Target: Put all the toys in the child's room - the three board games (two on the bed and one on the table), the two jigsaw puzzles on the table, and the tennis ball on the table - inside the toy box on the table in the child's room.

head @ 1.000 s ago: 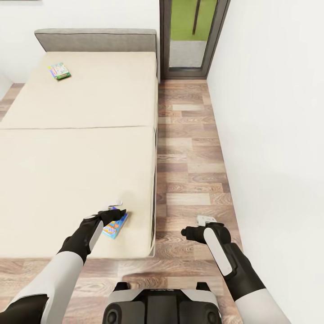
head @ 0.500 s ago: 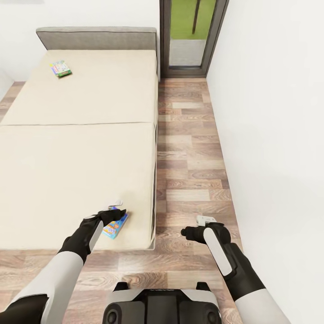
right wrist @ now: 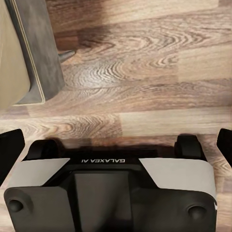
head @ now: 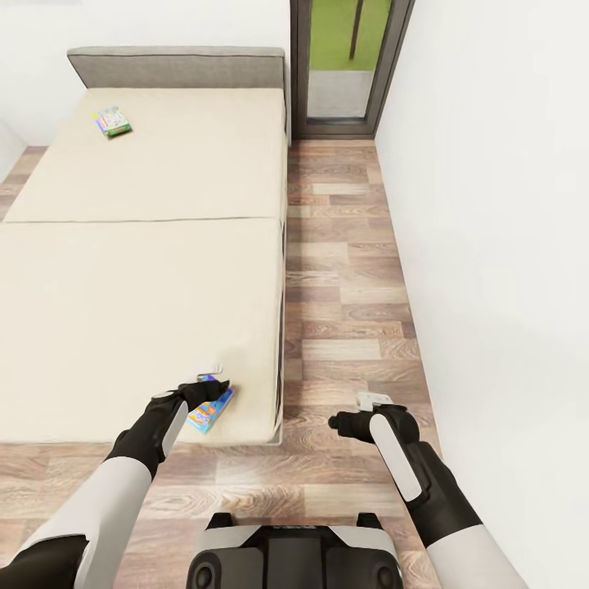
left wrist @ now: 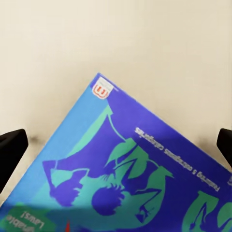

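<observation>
The bed [head: 147,270] takes up the left and middle of the head view, its broad beige top bare except for one game box. The green-edged game box [head: 113,122] lies far off near the head end, close to the left edge and well apart from everything else. The blue game box [head: 210,408] is held above the near right corner of the bed, just inside the foot edge and the right edge. The left gripper [head: 211,378] holds it; in the left wrist view the blue game box [left wrist: 121,179] is held above the mattress between the two dark fingertips [left wrist: 10,150], which stand wide apart (gripping the wide box).

Right of the bed runs an open strip of wood floor [head: 343,270] up to the glass door [head: 348,61], hemmed by the white wall [head: 499,245]. The right gripper [head: 372,401] hovers over this floor, fingers spread and empty; its wrist view looks down on the robot's base [right wrist: 111,193] and the bed's grey corner [right wrist: 41,53].
</observation>
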Controlling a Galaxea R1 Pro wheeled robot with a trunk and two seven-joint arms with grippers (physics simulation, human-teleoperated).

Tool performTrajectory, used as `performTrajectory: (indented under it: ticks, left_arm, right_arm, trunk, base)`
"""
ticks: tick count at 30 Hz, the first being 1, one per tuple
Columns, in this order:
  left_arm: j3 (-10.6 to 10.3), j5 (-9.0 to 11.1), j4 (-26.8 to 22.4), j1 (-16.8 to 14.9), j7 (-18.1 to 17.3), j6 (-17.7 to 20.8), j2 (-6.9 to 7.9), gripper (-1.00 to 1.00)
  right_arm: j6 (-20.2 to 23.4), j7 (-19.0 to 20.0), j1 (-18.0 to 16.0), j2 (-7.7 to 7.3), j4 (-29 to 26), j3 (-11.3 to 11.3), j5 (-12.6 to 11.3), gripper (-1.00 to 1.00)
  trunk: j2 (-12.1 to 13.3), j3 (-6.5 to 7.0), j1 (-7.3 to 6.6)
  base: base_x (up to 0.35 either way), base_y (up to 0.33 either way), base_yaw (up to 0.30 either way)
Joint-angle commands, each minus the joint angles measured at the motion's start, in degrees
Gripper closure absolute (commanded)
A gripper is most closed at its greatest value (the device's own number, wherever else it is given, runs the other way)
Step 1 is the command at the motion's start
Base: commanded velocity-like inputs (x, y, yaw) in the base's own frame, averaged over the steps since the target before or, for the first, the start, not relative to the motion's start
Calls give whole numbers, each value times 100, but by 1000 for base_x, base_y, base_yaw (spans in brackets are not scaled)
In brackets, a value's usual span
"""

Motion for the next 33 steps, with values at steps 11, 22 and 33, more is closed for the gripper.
performTrajectory:
  ticks: [11,22,33]
  left_arm:
    - [26,7,-1,3,-24,60,-2,-100]
    - [26,7,-1,3,-24,60,-2,-100]
    - [26,7,-1,3,-24,60,-2,-100]
  right_arm:
    - [11,-60,-3,3,-5,5,-58,-100]
    - [11,-60,-3,3,-5,5,-58,-100]
    - [11,-60,-3,3,-5,5,-58,-100]
  trunk:
    - [-3,-4,0]
    - [-3,-4,0]
    - [-3,-4,0]
  base:
    - [-94,0,0]
    - [-63,0,0]
    - [-20,0,0]
